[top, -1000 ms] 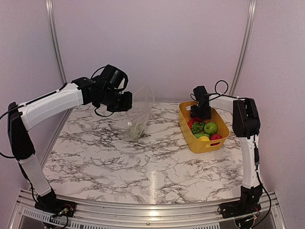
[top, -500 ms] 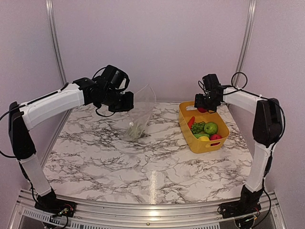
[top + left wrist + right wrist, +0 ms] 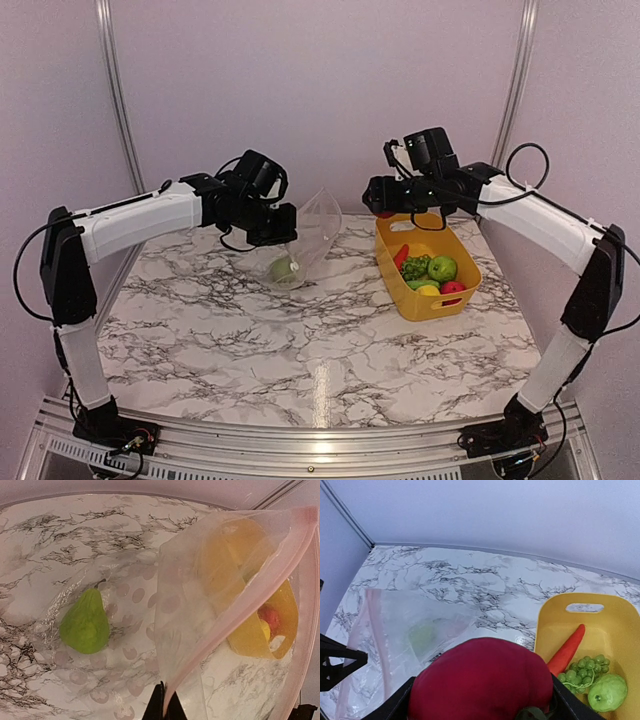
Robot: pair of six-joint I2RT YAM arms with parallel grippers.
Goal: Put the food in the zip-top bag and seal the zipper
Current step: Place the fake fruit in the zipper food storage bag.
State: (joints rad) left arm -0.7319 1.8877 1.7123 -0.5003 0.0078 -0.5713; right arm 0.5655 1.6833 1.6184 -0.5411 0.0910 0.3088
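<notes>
My left gripper (image 3: 282,228) is shut on the pale pink zipper (image 3: 235,615) of the clear zip-top bag (image 3: 305,240) and holds its mouth up above the table. A green pear (image 3: 85,624) lies inside the bag; it also shows in the top view (image 3: 281,269). My right gripper (image 3: 384,197) is shut on a dark red fruit (image 3: 482,680), held in the air between the bag and the yellow basket (image 3: 455,300). The basket holds a long red-orange piece (image 3: 566,649), green grapes (image 3: 584,671), a green apple (image 3: 442,267) and other food.
The basket stands at the back right of the marble table (image 3: 320,340). Pale walls with metal posts (image 3: 112,90) close in the back and sides.
My right gripper has lifted the dark red fruit out of the basket and carried it left toward the bag. My left arm has shifted the bag's mouth slightly right.
</notes>
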